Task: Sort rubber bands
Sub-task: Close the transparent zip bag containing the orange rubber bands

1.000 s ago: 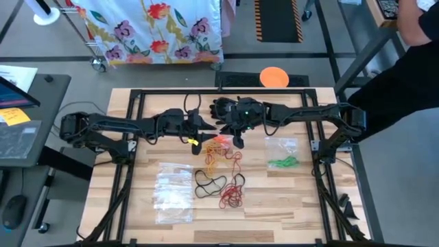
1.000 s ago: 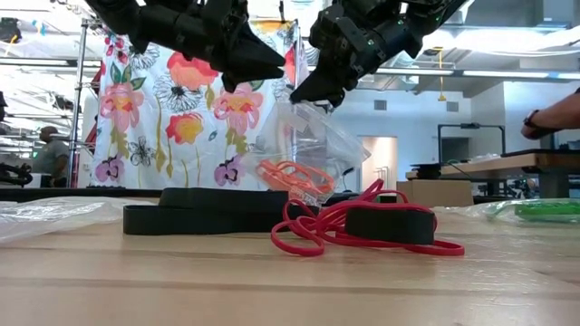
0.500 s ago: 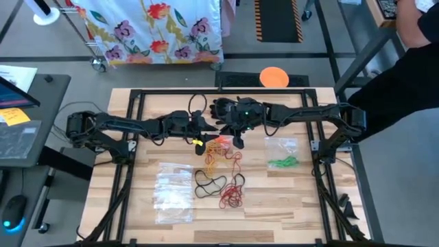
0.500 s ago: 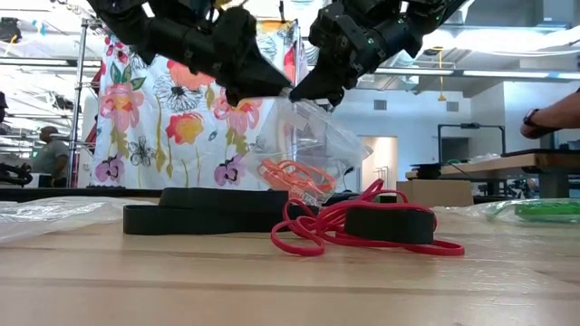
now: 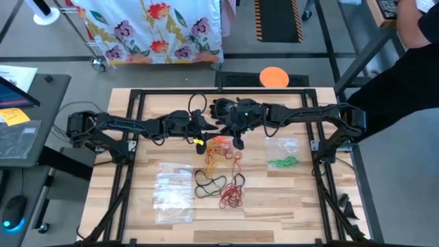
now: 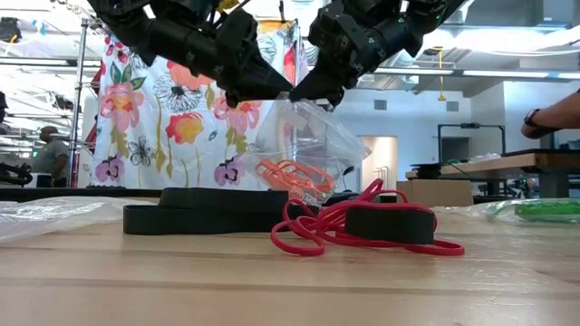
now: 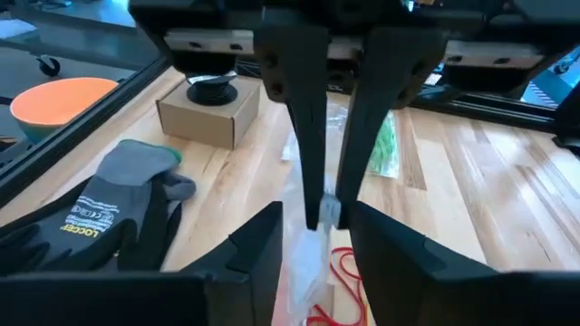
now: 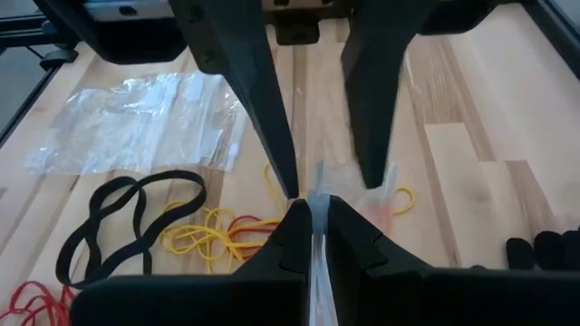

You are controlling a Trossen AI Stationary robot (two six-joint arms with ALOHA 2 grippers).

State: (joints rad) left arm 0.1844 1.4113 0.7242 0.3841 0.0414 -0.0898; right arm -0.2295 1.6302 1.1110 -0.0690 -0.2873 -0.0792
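Note:
A clear plastic bag (image 6: 313, 145) with orange rubber bands (image 6: 294, 175) in its bottom hangs over the table's middle. My right gripper (image 8: 317, 226) is shut on its top. My left gripper (image 7: 313, 244) is open, with one finger on each side of the same top edge, facing the right gripper. Loose rubber bands lie nearer the front edge: yellow (image 5: 211, 163), black (image 5: 209, 184) and red (image 5: 232, 195). My right gripper pinches the bag's top edge (image 8: 318, 186) between its two fingers, slanting down from the table's right side. The bag hangs below the fingers. Whether its bottom touches the table I cannot tell. My left gripper: I cannot tell whether its fingers (image 8: 288, 186) touch the bag.
A bag holding green bands (image 5: 282, 162) lies to the right. A pile of clear bags (image 5: 173, 192) lies front left. A black and grey glove (image 7: 118, 208), a small cardboard box (image 7: 208, 113) and an orange bowl (image 5: 274, 77) are at the far side. A person stands at the far right.
My left gripper has come down and a little toward the table's right edge, up to the bag's top edge beside the right gripper. The bag and my right gripper have kept still.

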